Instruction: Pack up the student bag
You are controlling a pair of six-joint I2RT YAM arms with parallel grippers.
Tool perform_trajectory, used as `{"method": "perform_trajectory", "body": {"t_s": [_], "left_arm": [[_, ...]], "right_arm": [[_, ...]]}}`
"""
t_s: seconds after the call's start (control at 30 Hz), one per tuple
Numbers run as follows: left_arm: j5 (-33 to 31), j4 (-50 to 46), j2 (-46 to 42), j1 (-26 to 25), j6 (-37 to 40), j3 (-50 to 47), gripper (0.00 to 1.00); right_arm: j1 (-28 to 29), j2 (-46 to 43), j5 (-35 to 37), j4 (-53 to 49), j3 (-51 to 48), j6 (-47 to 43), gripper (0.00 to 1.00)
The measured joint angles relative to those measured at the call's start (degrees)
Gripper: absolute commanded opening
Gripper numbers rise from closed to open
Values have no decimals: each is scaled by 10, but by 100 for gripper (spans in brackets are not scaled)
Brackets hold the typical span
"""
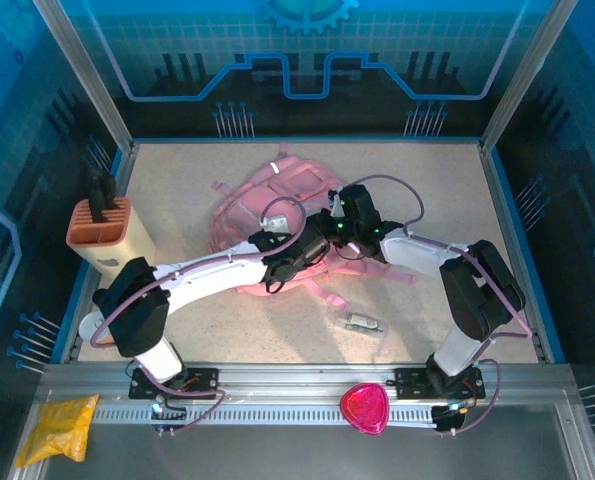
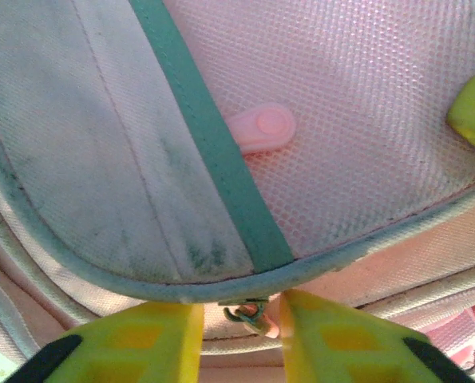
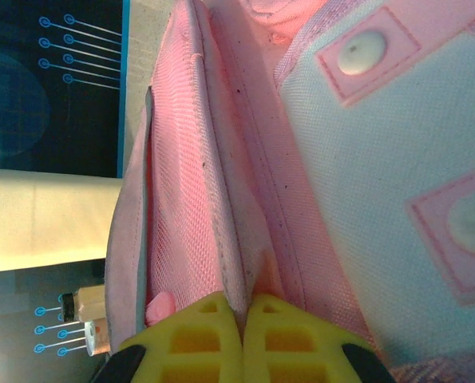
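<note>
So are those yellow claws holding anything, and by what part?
The right gripper is shut on the student bag, on a fabric edge by its opening. The left gripper holds nothing yet; its jaws straddle a zipper pull.

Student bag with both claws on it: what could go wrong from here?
The left claw straddles the small metal zipper pull with gaps either side; it may miss it and catch trim. The right claw pinches only a thin fold of the student bag; tugging could slip it free or drag the bag.
</note>
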Motion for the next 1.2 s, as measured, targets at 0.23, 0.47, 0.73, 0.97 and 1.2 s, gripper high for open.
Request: {"method": "perform_trajectory", "body": {"t_s": [0.23, 0.47, 0.73, 0.97, 1.2], "left_arm": [[-6, 12, 27, -5, -21, 1, 42], [-48, -17, 54, -7, -92, 26, 33], [-58, -29, 54, -5, -116, 27, 17], [-45, -4, 31, -3, -81, 3, 0], [9, 39, -57, 13, 19, -46, 0]], "right_arm": [[0, 3, -1, -1, 0, 0, 0], [1, 4, 0, 1, 0, 0, 0], [1, 8, 0, 7, 3, 3, 0], [1, 8, 0, 7, 3, 2, 0], [-15, 8, -24, -6, 15, -9, 0]]}}
